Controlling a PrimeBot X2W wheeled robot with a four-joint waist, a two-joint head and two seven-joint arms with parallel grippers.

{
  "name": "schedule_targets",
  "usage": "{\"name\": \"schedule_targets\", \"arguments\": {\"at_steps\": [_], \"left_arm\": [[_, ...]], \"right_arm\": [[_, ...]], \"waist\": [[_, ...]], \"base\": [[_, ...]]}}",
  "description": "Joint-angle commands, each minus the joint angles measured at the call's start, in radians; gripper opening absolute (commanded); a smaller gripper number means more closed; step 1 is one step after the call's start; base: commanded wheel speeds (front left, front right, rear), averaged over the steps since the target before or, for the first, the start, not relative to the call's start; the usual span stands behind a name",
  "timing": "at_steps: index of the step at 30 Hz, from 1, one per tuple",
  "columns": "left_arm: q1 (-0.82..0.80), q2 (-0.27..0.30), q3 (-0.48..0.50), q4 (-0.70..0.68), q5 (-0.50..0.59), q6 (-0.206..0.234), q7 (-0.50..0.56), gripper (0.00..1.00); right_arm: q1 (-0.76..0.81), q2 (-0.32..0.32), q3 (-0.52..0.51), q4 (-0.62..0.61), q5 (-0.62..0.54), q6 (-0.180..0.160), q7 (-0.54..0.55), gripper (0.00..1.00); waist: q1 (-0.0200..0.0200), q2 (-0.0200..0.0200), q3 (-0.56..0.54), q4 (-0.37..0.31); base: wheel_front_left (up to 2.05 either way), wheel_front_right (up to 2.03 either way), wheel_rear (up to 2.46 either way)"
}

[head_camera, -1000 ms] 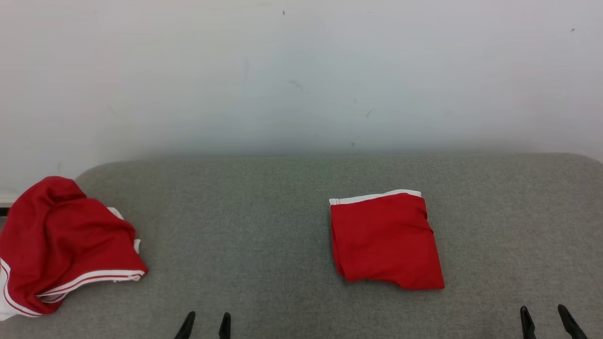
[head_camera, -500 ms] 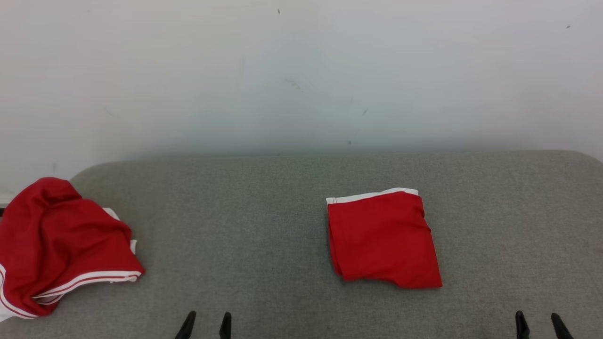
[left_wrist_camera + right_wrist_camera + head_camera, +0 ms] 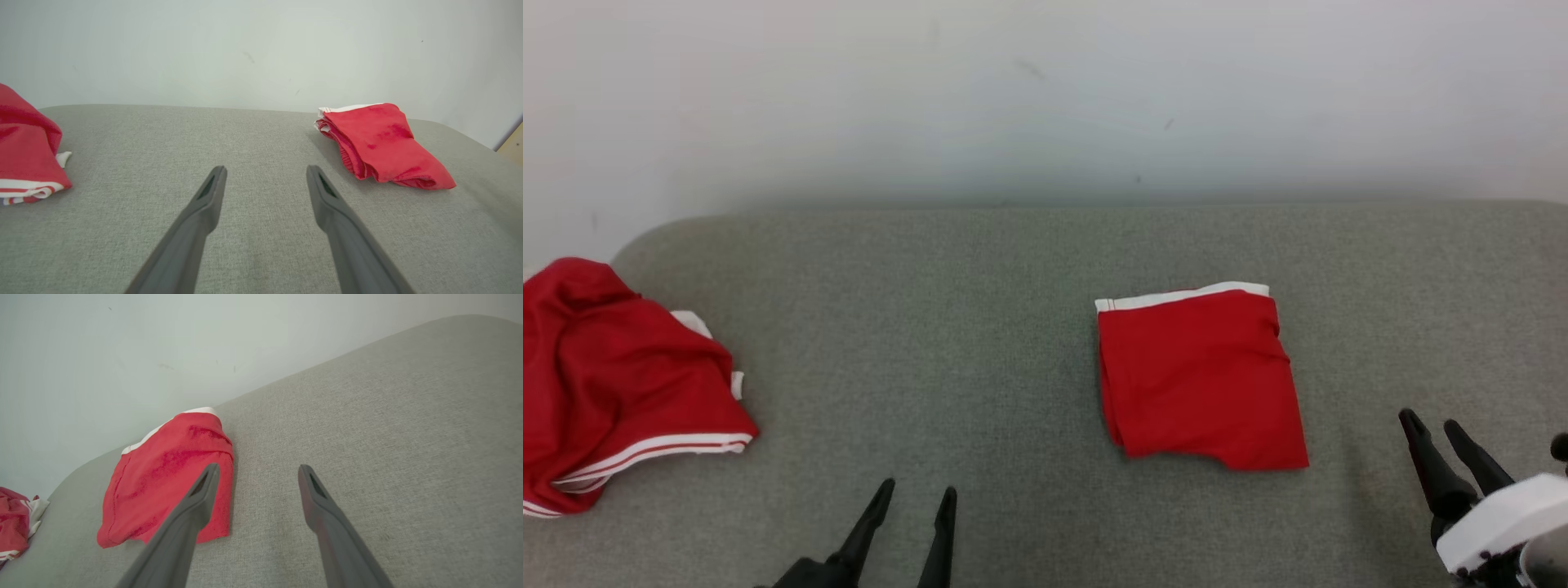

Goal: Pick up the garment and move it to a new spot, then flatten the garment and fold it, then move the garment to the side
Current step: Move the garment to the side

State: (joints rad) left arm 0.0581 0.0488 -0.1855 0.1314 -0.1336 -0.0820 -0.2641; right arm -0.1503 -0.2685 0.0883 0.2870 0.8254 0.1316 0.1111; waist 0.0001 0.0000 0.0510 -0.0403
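Observation:
A red garment (image 3: 1201, 376) with a white band lies folded into a neat square right of centre on the grey padded table (image 3: 980, 327); it also appears in the left wrist view (image 3: 384, 143) and the right wrist view (image 3: 163, 477). A second red garment (image 3: 613, 384) with white stripes lies crumpled at the table's left end. My left gripper (image 3: 916, 488) hovers open near the front edge, between the two garments, holding nothing. My right gripper (image 3: 1427, 420) is open and empty, just right of the folded garment's near corner.
A plain pale wall (image 3: 1045, 98) runs behind the table. The table's far corners are rounded. Bare grey surface stretches between the two garments and to the right of the folded one. A pale wooden edge (image 3: 512, 145) shows beyond the table's right end.
The head camera has tipped down, shifting the whole picture. Both grippers reach further forward over the table, the right one more so, now beside the folded garment. The garments lie as before.

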Motion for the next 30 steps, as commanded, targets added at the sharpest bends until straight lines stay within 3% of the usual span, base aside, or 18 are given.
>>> {"name": "schedule_targets", "arguments": {"at_steps": [1, 5, 12, 20, 27, 28, 29, 30], "left_arm": [[-0.025, 0.004, -0.002, -0.002, 0.011, -0.005, 0.000, 1.00], [-0.085, 0.003, -0.014, 0.001, 0.025, -0.016, 0.000, 1.00], [-0.157, 0.004, -0.044, 0.009, 0.015, -0.023, 0.000, 1.00], [-0.179, 0.003, -0.068, 0.028, -0.002, -0.014, 0.000, 1.00], [-0.197, 0.004, -0.081, 0.035, -0.014, -0.006, 0.000, 1.00], [-0.198, 0.004, -0.083, 0.035, -0.016, -0.004, 0.000, 1.00], [-0.199, 0.004, -0.085, 0.035, -0.019, -0.002, 0.000, 1.00], [-0.198, 0.004, -0.085, 0.035, -0.020, 0.000, 0.000, 1.00]], "right_arm": [[-0.035, -0.015, 0.018, -0.004, 0.025, -0.002, 0.034, 1.00], [-0.145, -0.042, 0.060, 0.026, 0.131, -0.002, 0.168, 1.00], [-0.286, -0.076, 0.109, 0.140, 0.211, -0.002, 0.329, 1.00], [-0.360, -0.088, 0.141, 0.225, 0.270, -0.002, 0.403, 1.00], [-0.406, -0.062, 0.191, 0.240, 0.297, -0.002, 0.414, 1.00], [-0.409, -0.058, 0.199, 0.235, 0.302, -0.002, 0.411, 0.91], [-0.415, -0.060, 0.209, 0.229, 0.301, -0.002, 0.403, 0.36], [-0.418, -0.062, 0.217, 0.226, 0.304, -0.002, 0.397, 0.00]], "waist": [[-0.0001, 0.0000, 0.065, 0.017], [-0.0001, 0.0000, 0.136, 0.046], [-0.0001, 0.0000, 0.213, 0.106], [-0.0001, 0.0000, 0.248, 0.149], [-0.0001, 0.0000, 0.256, 0.167], [-0.0001, 0.0000, 0.256, 0.167], [-0.0001, 0.0000, 0.255, 0.166], [-0.0001, 0.0000, 0.254, 0.165]], "base": [[0.00, 0.00, 0.00], [0.00, 0.00, 0.00], [0.00, 0.00, 0.00], [0.00, 0.00, 0.00], [0.00, 0.00, 0.00], [0.00, 0.00, 0.00], [0.00, 0.00, 0.00], [0.00, 0.00, 0.00]]}}
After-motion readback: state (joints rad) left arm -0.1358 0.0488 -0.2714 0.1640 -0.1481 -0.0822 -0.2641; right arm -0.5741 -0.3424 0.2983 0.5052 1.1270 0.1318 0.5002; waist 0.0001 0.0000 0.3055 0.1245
